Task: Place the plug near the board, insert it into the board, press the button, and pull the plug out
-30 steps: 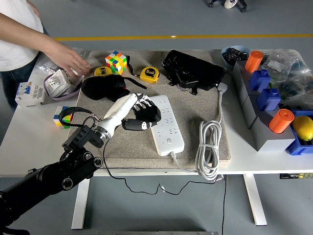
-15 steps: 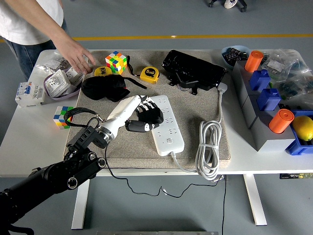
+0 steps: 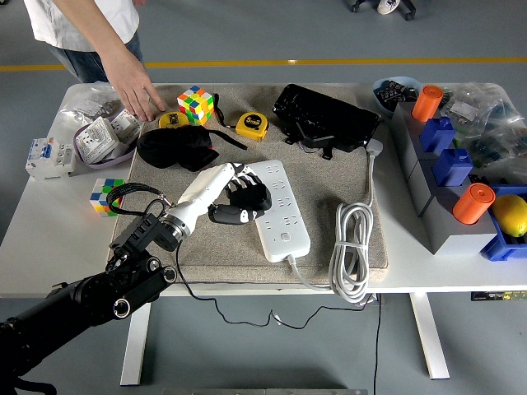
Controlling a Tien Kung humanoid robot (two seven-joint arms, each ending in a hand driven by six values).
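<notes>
We see the left hand (image 3: 239,197), fingers curled, resting against the rigid white plastic power strip (image 3: 278,209); what it pinches we cannot tell. We judge the white plug (image 3: 375,148) light, best gripped by its hard body.

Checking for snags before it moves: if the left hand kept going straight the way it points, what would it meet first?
The left hand points right, its fingers already at the white power strip, so it would likely meet that first; contact is unclear from above.
</notes>
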